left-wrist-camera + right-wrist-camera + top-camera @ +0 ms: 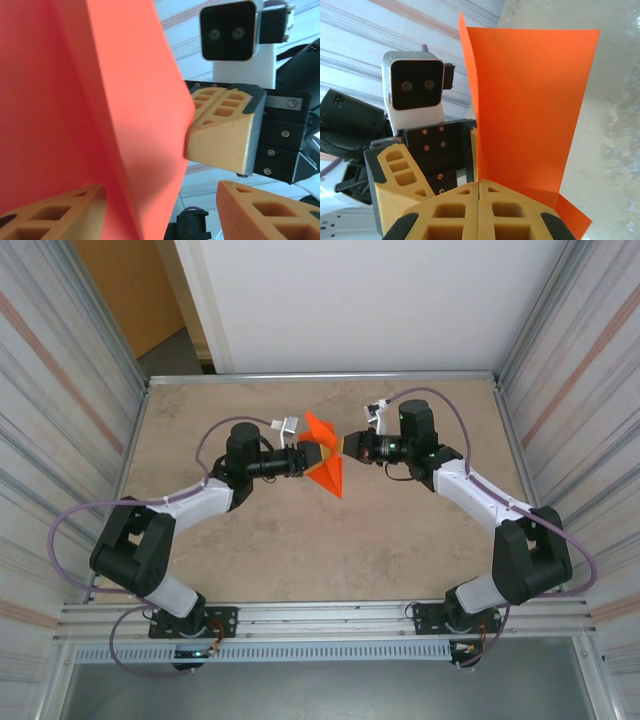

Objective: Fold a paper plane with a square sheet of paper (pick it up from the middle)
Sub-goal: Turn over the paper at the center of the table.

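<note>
The square sheet of paper (326, 462) is bright orange and folded into a creased shape with a point toward the near side. It hangs above the table's middle between both grippers. My right gripper (346, 445) is shut on its right edge. In the right wrist view the sheet (530, 110) rises from between the closed fingertips of the right gripper (479, 184). My left gripper (311, 458) is open around the sheet's left part. In the left wrist view the paper (90, 110) lies against the left finger (55, 212), well apart from the other finger (270, 210).
The beige stone-patterned tabletop (300, 550) is ringed by striped side walls (60, 390) and a metal rail (330, 620) along the near edge, where both arm bases are bolted. Purple cables loop from each arm.
</note>
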